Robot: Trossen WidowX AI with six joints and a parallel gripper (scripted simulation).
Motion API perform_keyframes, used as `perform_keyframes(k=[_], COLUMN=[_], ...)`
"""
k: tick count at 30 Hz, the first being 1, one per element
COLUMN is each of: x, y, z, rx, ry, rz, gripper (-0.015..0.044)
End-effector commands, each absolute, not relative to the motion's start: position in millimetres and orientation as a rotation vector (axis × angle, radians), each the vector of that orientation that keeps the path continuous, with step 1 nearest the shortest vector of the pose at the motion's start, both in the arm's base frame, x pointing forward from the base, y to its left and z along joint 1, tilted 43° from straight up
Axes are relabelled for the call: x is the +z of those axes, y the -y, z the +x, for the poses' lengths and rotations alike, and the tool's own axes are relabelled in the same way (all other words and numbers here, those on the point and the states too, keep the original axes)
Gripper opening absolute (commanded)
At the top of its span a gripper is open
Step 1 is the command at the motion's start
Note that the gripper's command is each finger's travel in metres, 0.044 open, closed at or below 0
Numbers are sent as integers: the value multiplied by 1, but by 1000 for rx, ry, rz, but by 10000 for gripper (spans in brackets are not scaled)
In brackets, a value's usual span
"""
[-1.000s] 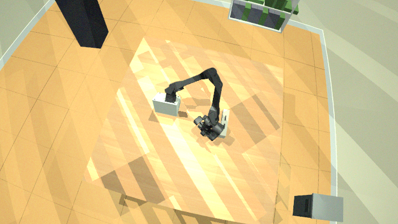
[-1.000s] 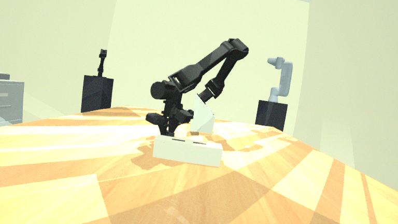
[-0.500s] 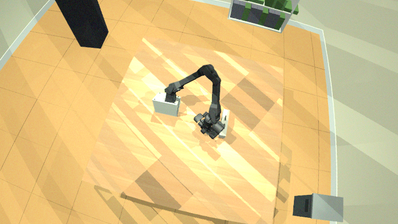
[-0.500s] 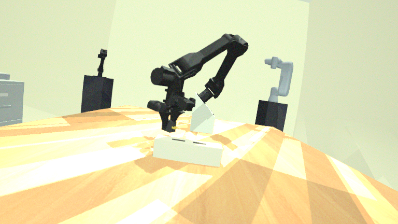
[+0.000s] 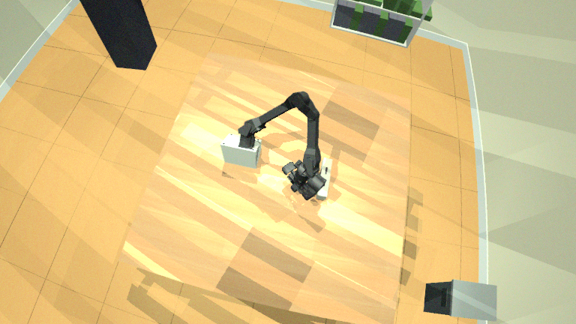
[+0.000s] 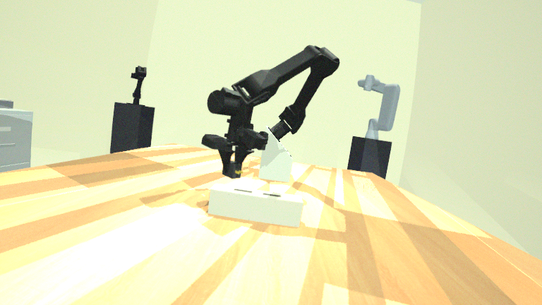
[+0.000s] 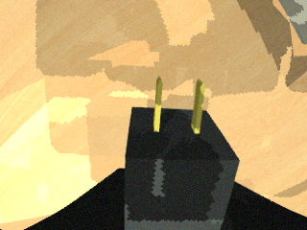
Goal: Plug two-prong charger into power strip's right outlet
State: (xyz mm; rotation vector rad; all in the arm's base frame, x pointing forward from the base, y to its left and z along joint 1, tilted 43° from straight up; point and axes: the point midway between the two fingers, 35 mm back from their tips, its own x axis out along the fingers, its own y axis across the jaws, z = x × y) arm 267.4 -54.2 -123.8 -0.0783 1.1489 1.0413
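Observation:
My gripper [image 5: 302, 187] [image 6: 233, 170] [image 7: 167, 179] is shut on the black two-prong charger [image 7: 180, 167] [image 6: 236, 172]. In the wrist view the charger's two yellow prongs [image 7: 177, 107] point sideways from the fingers, level above the wooden table. The white power strip [image 5: 324, 193] [image 6: 255, 207] lies flat on the table, with two dark outlets on its top: a left one [image 6: 243, 190] and a right one [image 6: 272, 195]. In the exterior view the gripper hangs just above and behind the strip's left end. A corner of the strip shows at the top right of the wrist view.
The arm's white base block [image 5: 241, 154] [image 6: 275, 162] stands behind the strip. Off the table are a black pillar [image 5: 114, 19] [image 6: 131, 126], a shelf of green boxes [image 5: 382, 1], a grey box [image 5: 463, 299] and a grey arm on a dark pedestal [image 6: 380, 106].

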Motion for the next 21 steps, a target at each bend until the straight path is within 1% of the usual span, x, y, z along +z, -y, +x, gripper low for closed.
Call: perform_keyframes(k=[1,21], x=[-123,-122], y=[50,32], z=[269,274], rx=[1011,878], ry=[-1170,-1283], rz=[-34,168], gripper=[0,0])
